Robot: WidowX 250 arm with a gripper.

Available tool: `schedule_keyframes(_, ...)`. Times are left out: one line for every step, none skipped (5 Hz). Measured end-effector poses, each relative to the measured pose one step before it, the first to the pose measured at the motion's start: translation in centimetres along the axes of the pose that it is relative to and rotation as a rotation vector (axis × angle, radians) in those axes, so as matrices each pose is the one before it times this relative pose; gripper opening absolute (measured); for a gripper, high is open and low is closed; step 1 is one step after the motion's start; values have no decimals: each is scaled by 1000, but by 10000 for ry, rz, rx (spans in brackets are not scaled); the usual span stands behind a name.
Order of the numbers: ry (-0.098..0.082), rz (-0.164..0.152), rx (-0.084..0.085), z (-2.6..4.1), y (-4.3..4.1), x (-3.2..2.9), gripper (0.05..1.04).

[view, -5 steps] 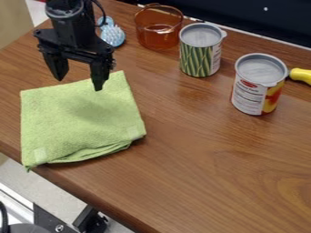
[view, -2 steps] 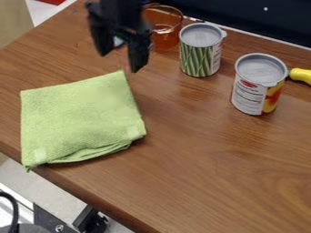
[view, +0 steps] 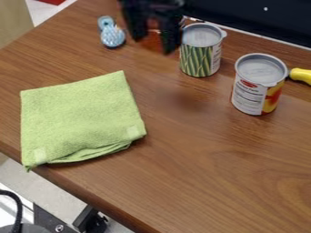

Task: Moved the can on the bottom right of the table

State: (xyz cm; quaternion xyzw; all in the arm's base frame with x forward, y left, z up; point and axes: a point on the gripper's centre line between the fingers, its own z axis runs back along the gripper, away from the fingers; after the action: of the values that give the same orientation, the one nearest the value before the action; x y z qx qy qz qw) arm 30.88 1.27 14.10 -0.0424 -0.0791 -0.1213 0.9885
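Jaws apart, near green-striped can [view: 199,59]; coming down too close could tip it or bump orange see-through pot [view: 152,42].

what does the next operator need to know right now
Pincer: open, empty, raised just left of the green can.
Cans: green can and red can both upright, toward the table's upper right.
Done: neither can is at the bottom right yet.
Left: grasp one, carry it there, set it down. Check which; the task doesn't say.
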Motion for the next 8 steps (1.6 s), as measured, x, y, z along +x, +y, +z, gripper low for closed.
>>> schedule_keyframes(44, -149, -269, -438, -2223, 1947, 997)
schedule_keyframes(-293, 298, -111, -915, -1900, 2352, 997)
schedule_keyframes(-460, -126, -193, -854, -1799, 1767, 997)
schedule_keyframes(-578, -115, -377, -577, -1306, 1614, 997)
schedule_keyframes(-331, -82, -28, -883, -664, 1168, 997)
schedule_keyframes(-79, -155, -132, -644, -896, 999, 997)
schedule_keyframes(-84, -168, -61, -985, -836, 256, 997)
schedule_keyframes(9, -186, 65, -807, -15, 46, 997)
